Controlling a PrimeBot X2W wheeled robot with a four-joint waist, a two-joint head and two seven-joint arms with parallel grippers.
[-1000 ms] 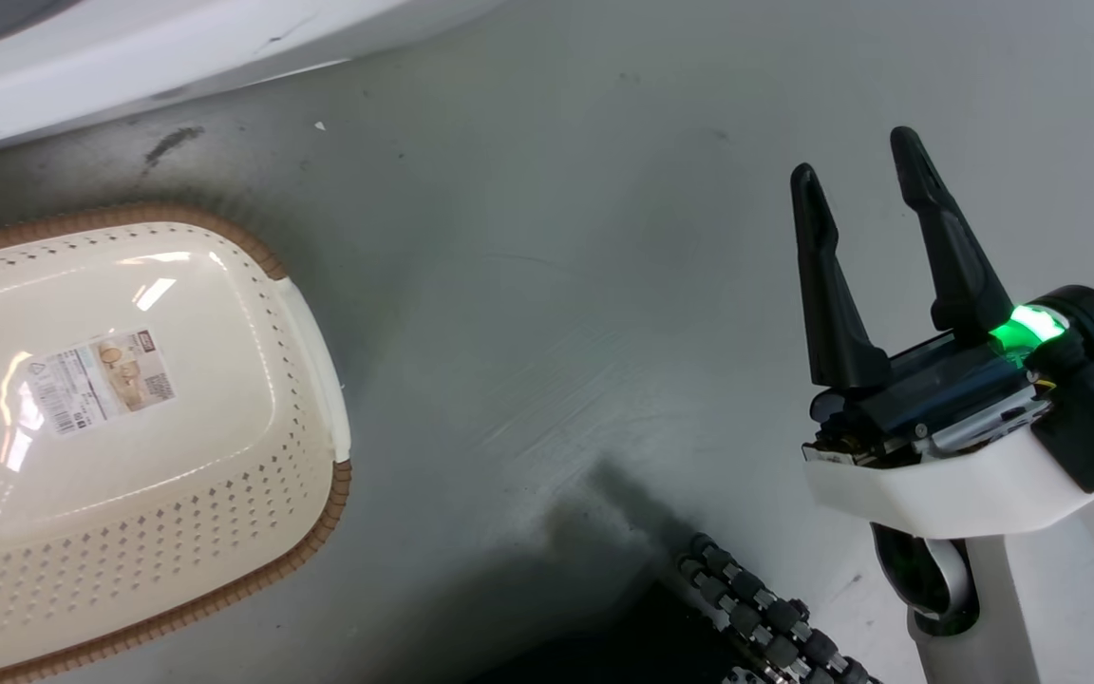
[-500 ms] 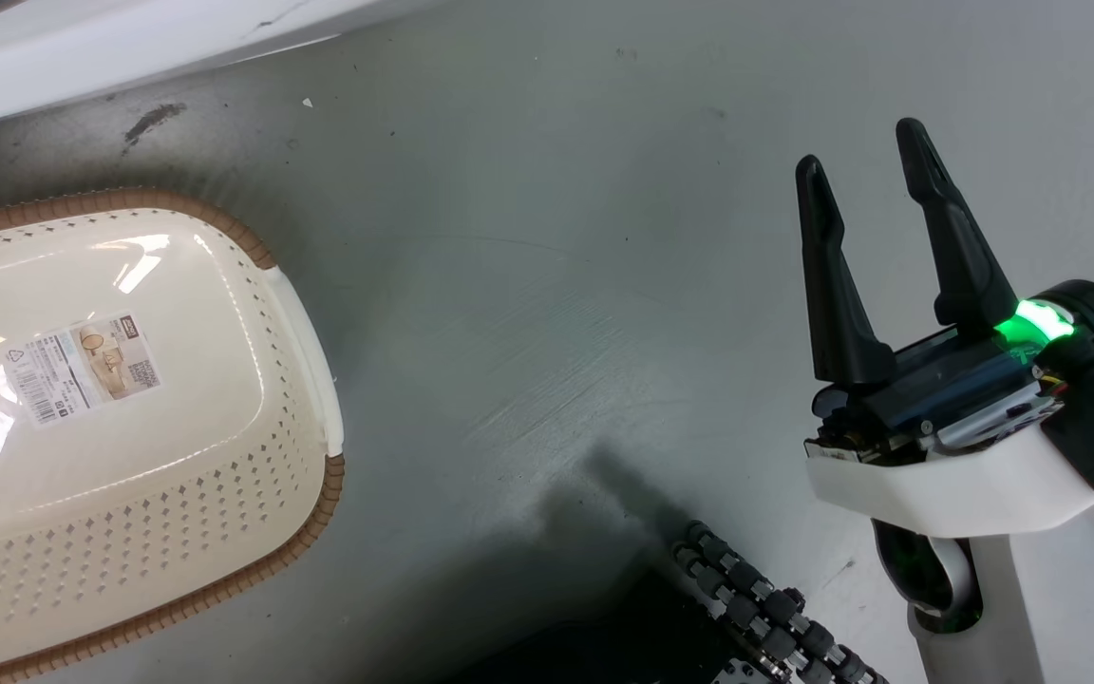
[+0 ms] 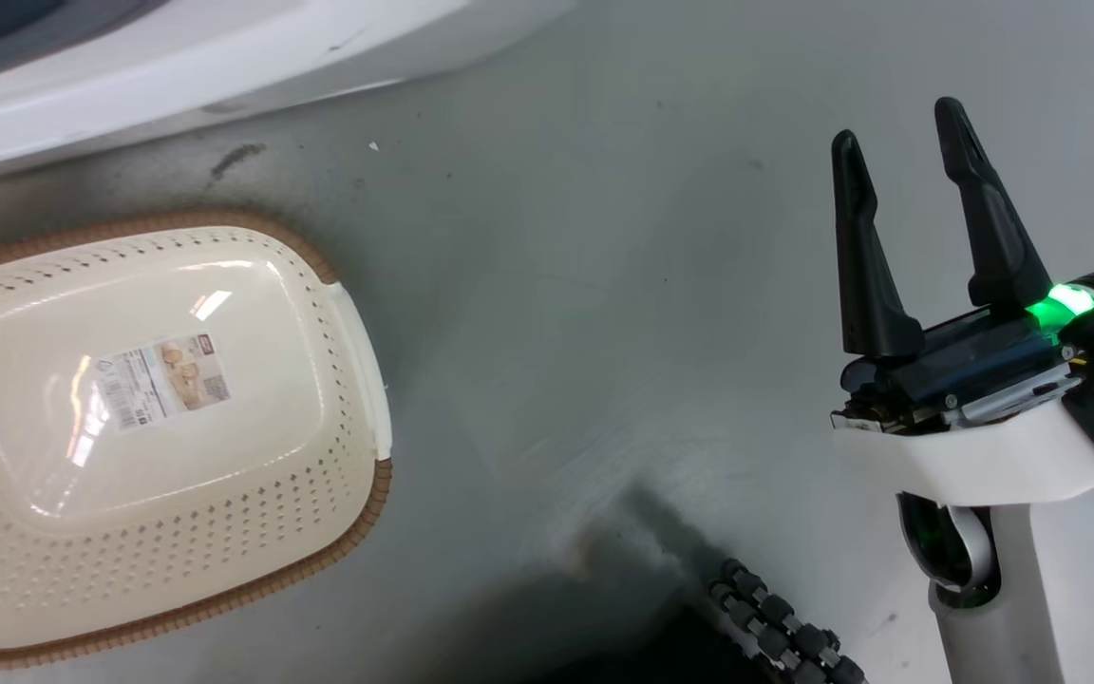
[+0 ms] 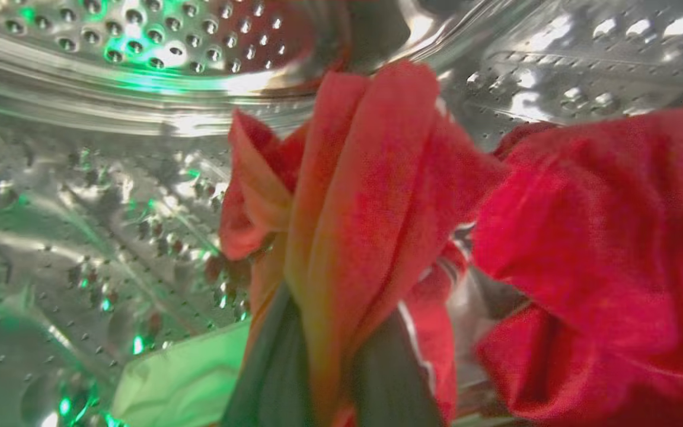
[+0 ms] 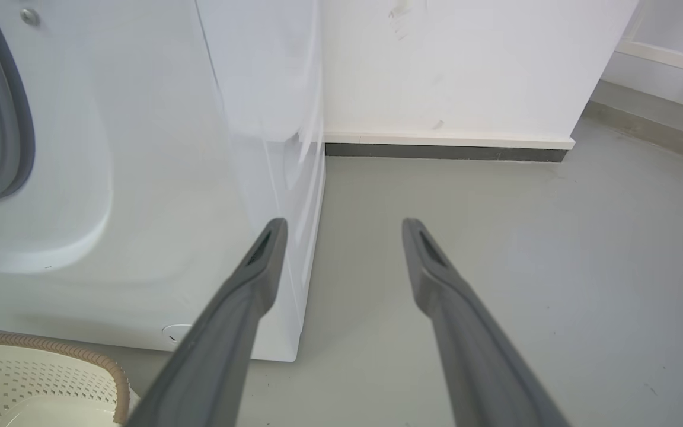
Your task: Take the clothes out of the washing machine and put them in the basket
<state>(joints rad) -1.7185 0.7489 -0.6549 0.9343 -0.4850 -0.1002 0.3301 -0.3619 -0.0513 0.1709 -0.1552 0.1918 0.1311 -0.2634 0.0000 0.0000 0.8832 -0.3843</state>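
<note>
Clothes: the bright red soft fabric garments lay inside the drum. One upright fold rose from between the left gripper's fingers, and a larger bunch sat just to their right.
Left gripper: the left gripper, with two long dark fingers, was clamped on that red fold, cloth pressed between its fingers.
Drum: the shiny perforated steel drum curved around and beyond the fingers, flecked with green glints.
Basket: the small cream-white perforated plastic basket, with a brown woven-look rim, stood on the floor well to the left of the right gripper. A label sticker lay on its bottom.
Right gripper: the right gripper hung with its fingers spread apart and bare grey floor between them. A green light glowed at its base.
Machine: the large white front-loading washing machine stood ahead and left of the right gripper's fingers, its grey rubber porthole ring farther left.
Wall: a white wall stood ahead.
</note>
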